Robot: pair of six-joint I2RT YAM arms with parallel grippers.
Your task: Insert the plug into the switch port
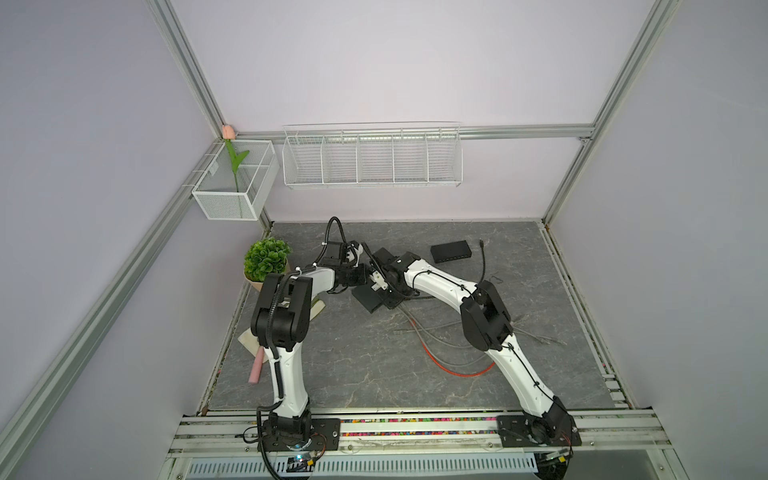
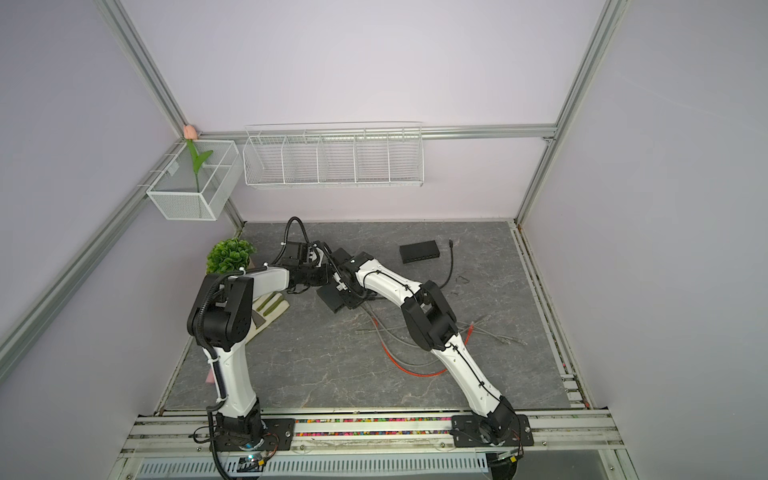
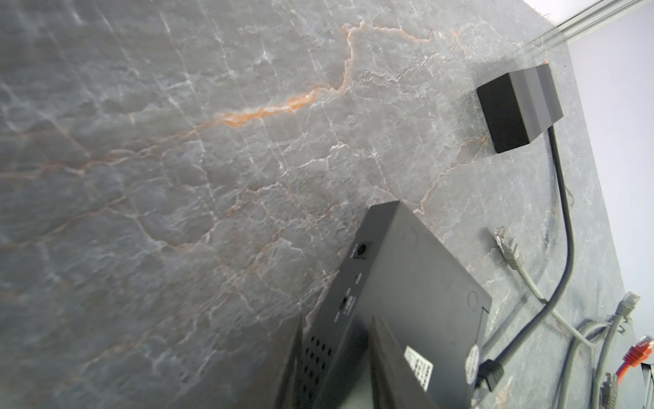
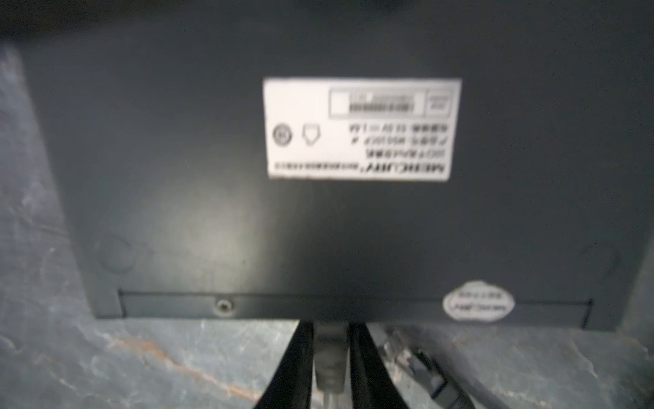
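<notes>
The switch (image 1: 371,300) is a flat black box held at a tilt near the table's middle. My left gripper (image 3: 338,320) is shut on the switch (image 3: 417,276), one finger on its labelled face and one on the face opposite. In the right wrist view a grey plug (image 4: 331,361) sits between the fingers of my right gripper (image 4: 331,325), which press against both its sides. The plug's tip disappears under the switch (image 4: 212,177) edge; the port itself is hidden. A black plug (image 4: 424,368) lies loose beyond the same edge. In both top views the two wrists meet over the switch (image 2: 332,300).
A second black box (image 1: 451,251) lies at the back right with a black cable (image 1: 483,266). Loose grey cables (image 1: 440,332) and an orange cable (image 1: 453,370) sprawl at the right. A potted plant (image 1: 266,257) and a glove (image 2: 270,307) lie at the left.
</notes>
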